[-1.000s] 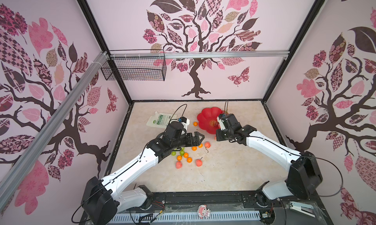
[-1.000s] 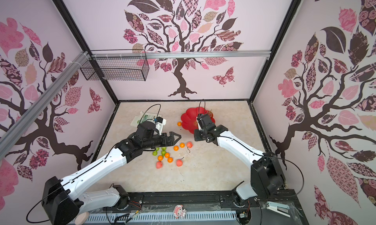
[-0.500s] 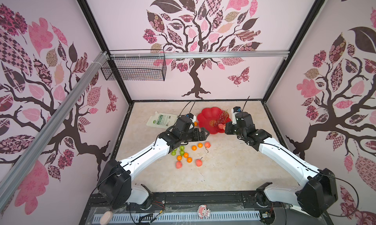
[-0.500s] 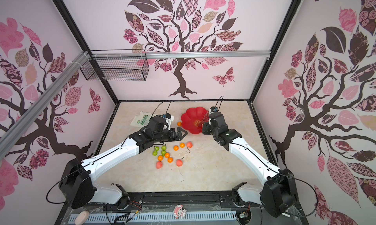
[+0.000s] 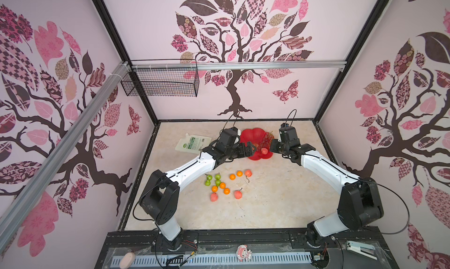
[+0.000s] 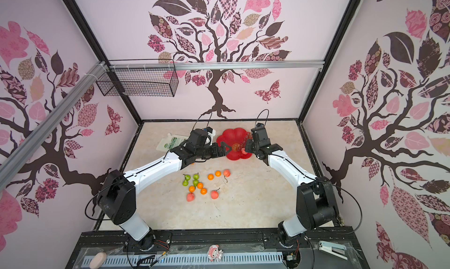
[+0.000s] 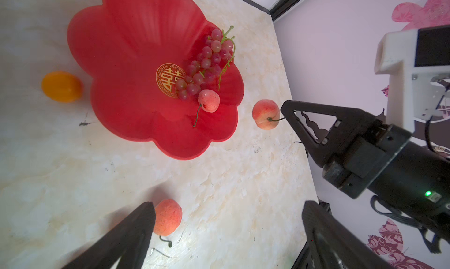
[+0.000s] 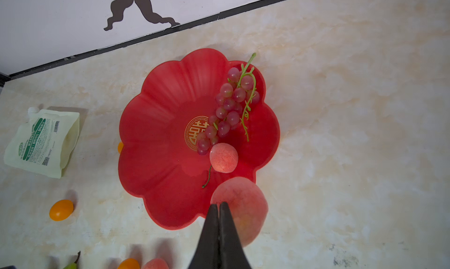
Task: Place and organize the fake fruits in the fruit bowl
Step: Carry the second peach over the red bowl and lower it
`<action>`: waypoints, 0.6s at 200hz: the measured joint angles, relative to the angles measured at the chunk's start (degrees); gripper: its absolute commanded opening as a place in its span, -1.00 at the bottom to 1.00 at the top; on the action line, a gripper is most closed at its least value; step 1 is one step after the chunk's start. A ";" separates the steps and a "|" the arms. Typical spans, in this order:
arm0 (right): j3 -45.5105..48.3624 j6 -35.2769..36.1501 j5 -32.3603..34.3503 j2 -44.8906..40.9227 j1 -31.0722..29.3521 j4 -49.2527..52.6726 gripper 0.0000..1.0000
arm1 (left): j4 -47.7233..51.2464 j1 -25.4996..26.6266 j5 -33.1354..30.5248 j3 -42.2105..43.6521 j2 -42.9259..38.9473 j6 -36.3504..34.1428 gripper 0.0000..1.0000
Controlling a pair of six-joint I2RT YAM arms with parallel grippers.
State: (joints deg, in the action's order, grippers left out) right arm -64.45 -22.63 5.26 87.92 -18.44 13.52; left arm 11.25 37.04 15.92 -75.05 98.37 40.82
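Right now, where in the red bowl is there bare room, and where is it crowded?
Bare: bowl lobes between the gold mark and the pouch. Crowded: grape bunch and peach on the side near the right gripper, which holds a second peach.

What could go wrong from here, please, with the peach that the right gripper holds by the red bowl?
The right gripper pinches the held peach only by its thin stem, at the rim of the fruit bowl: it may slip and land outside. The open left gripper is close opposite, so the two might collide.
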 measured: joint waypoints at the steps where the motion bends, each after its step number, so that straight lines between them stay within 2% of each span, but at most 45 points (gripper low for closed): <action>1: -0.15 -0.07 0.00 0.22 0.11 0.00 -1.00 | -0.04 -0.04 0.02 -0.24 0.28 0.00 0.96; 66: -7.87 -0.07 -1.22 10.71 2.10 0.35 -1.00 | -0.85 -0.68 2.29 -10.80 11.28 0.94 0.96; 120: -10.97 0.70 -2.51 16.33 3.67 0.39 -1.00 | -1.70 -0.74 3.21 -11.91 14.56 1.27 0.96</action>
State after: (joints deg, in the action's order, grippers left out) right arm -75.42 -21.93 2.74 104.25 -14.76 13.91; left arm 9.54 36.29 19.14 -86.96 112.92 42.09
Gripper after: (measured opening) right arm 0.047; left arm 0.981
